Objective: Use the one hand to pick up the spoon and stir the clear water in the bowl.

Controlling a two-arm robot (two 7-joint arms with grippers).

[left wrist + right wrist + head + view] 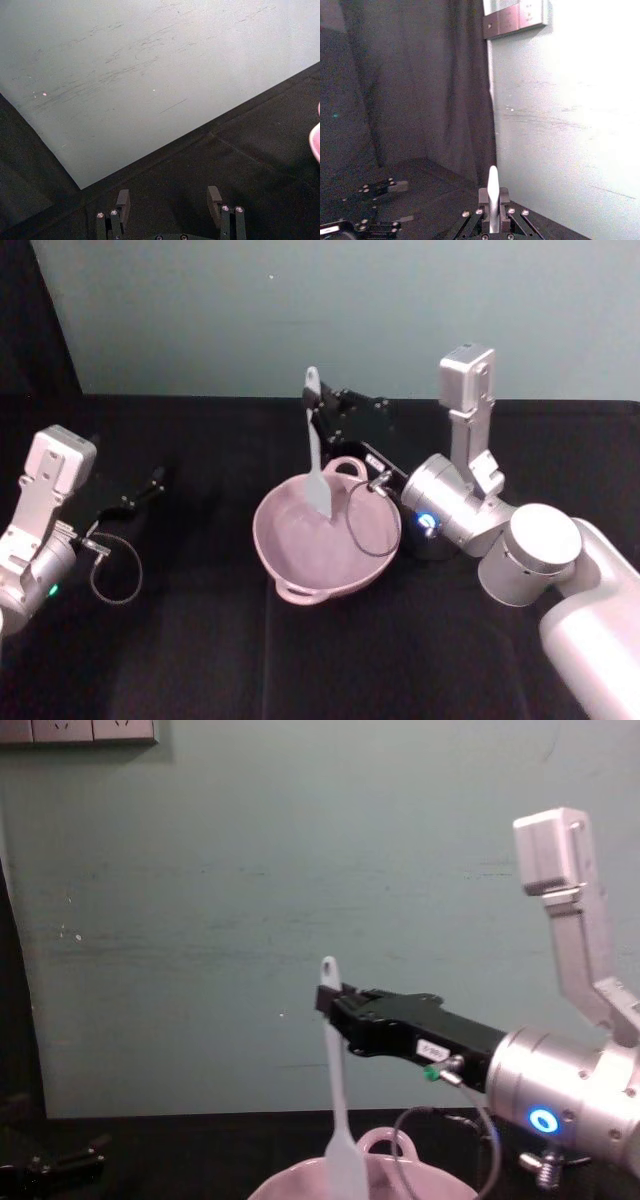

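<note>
The pale pink bowl (330,588) sits mid-table on the black cloth, and its loop handle (385,1140) shows from the chest. The white spoon (315,455) stands nearly upright, its flat blade down inside the bowl. My right gripper (318,412) is shut on the upper handle, reaching in from the right above the bowl's far rim. The right wrist view shows the handle (493,190) pinched between the fingers. I cannot make out the clear water. My left gripper (150,483) rests open at the far left, its fingers (122,200) spread over bare cloth.
A pale wall rises just behind the table's back edge. A grey cable (362,532) from my right wrist loops over the bowl's right rim. Another cable loop (112,578) lies by my left arm. Bare black cloth lies in front of the bowl.
</note>
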